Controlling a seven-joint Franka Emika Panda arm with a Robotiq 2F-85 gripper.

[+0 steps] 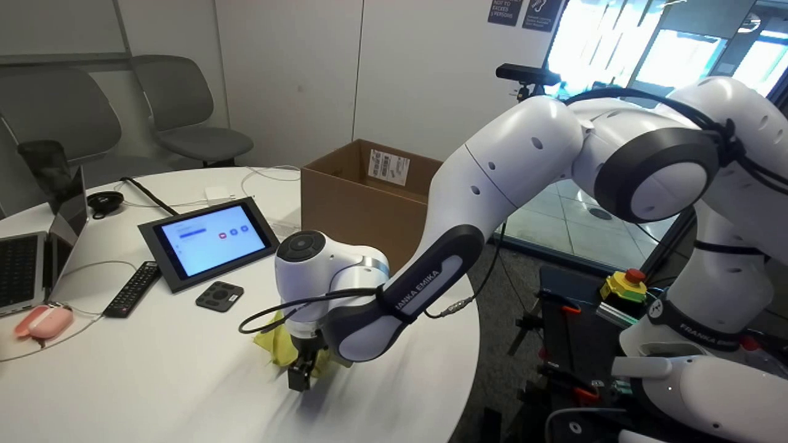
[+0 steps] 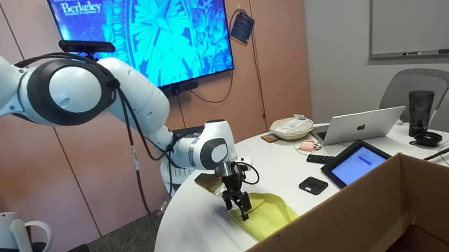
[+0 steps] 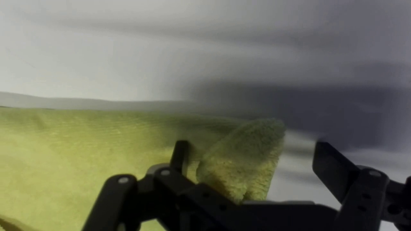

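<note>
Wrist view: tool [image 3: 252, 162] jaws wide apart, folded corner of the yellow-green cloth [image 3: 128, 144] sitting loose in the gap.
One finger [image 3: 180, 157] is over the cloth, the other past its corner, above the white desk [image 3: 96, 64]; can't tell if either touches. In both exterior views the tool points down at the end of the cloth, which lies on the desk in from the curved edge. Flat brownish packet [image 2: 206, 183] at that edge, in an exterior view. Outward from the cloth: small dark control pad [image 1: 220, 296], touchscreen panel [image 1: 215, 240], black remote [image 1: 132, 289]; cardboard box [image 1: 363, 215] by the desk's edge. Farther off: pink earbud case [image 1: 49, 321], laptop [image 1: 21, 264], dark tumbler [image 1: 46, 166].
</note>
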